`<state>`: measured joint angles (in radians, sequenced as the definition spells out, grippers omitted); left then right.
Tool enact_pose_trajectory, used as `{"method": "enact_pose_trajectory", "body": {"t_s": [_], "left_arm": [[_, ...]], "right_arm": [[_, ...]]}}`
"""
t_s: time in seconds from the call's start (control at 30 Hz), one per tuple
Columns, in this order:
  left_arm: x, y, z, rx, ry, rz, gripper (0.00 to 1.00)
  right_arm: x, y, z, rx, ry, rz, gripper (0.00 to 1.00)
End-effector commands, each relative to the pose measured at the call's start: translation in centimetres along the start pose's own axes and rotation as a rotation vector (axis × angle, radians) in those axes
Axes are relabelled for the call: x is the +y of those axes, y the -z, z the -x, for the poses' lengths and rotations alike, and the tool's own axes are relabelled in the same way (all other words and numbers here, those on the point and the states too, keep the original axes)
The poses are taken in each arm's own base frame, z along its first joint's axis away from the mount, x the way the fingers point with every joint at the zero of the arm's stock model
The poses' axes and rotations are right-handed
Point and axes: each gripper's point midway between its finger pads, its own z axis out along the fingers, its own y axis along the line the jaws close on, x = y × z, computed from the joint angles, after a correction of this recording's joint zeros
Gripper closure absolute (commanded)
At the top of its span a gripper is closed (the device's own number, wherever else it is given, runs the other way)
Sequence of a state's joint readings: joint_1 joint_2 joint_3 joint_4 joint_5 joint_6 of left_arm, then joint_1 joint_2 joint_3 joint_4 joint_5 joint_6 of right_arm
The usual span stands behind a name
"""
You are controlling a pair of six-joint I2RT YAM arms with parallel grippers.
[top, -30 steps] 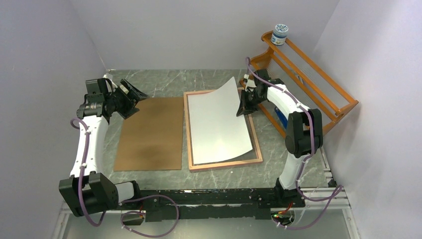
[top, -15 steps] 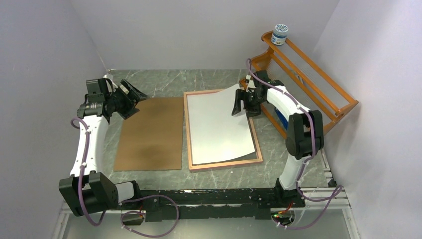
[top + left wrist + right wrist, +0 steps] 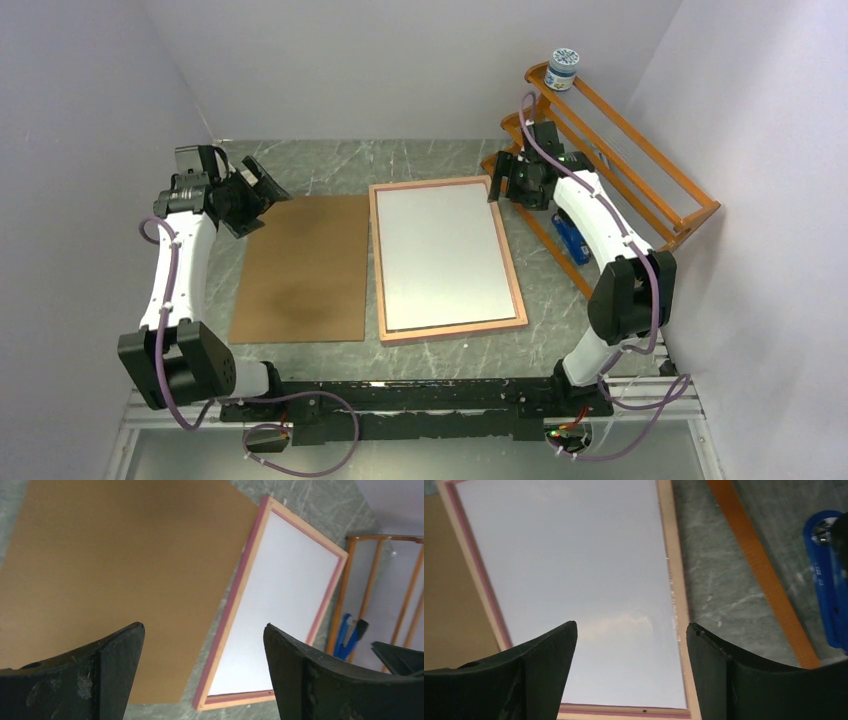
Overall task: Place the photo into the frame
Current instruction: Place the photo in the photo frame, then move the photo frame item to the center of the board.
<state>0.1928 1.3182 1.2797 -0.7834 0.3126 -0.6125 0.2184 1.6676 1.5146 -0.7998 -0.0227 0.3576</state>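
Observation:
The photo (image 3: 445,255) lies flat inside the pinkish wood frame (image 3: 376,260) at the table's middle, pale back up. My right gripper (image 3: 508,190) hovers open by the frame's far right corner and holds nothing. In the right wrist view the photo (image 3: 574,560) and the frame's rim (image 3: 669,555) show below the spread jaws of the right gripper (image 3: 631,624). My left gripper (image 3: 262,200) hangs open over the far left of the table. In its wrist view the left gripper (image 3: 204,626) is empty above the brown board, with the frame (image 3: 232,605) and photo (image 3: 285,595) off to the right.
A brown backing board (image 3: 305,265) lies flat just left of the frame. An orange wooden rack (image 3: 620,170) stands at the far right with a small jar (image 3: 563,68) on top. A blue object (image 3: 572,238) lies under the rack.
My right gripper opened and let go of the photo's raised far right corner. The photo dropped flat into the frame, and the gripper drew back toward the rack. The left gripper shifted slightly.

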Motion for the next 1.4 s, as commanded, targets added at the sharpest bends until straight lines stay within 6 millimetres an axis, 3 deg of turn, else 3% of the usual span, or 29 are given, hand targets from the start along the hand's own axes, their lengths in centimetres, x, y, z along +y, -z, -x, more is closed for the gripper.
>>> {"method": "enact_pose_trajectory", "body": {"t_s": [0.0, 0.27, 0.47, 0.7, 0.83, 0.97, 1.37], "left_arm": [[1.3, -1.1, 1.8, -0.005, -0.094, 0.072, 0.06], [6.0, -5.0, 3.9, 0.068, -0.040, 0.123, 0.06], [10.1, -8.5, 5.3, 0.131, -0.103, 0.194, 0.07], [14.1, -10.5, 6.2, 0.142, -0.102, 0.270, 0.07], [16.4, -11.8, 5.1, 0.175, -0.049, 0.309, 0.10], [18.4, -12.3, 4.0, 0.175, -0.012, 0.366, 0.11], [18.8, -12.7, 1.0, 0.278, 0.039, 0.347, 0.17]], "right_arm": [[5.2, 1.2, 0.8, -0.052, -0.061, 0.124, 0.17], [18.1, 1.2, -2.3, -0.010, -0.142, 0.349, 0.24], [22.3, -0.5, -5.1, -0.009, -0.268, 0.341, 0.25], [28.2, -2.5, -9.6, 0.079, -0.253, 0.380, 0.26], [30.0, -4.4, -12.5, 0.148, -0.230, 0.342, 0.26], [31.0, -6.2, -14.0, 0.179, -0.180, 0.305, 0.26], [31.0, -10.5, -16.0, 0.129, -0.040, 0.125, 0.26]]}}
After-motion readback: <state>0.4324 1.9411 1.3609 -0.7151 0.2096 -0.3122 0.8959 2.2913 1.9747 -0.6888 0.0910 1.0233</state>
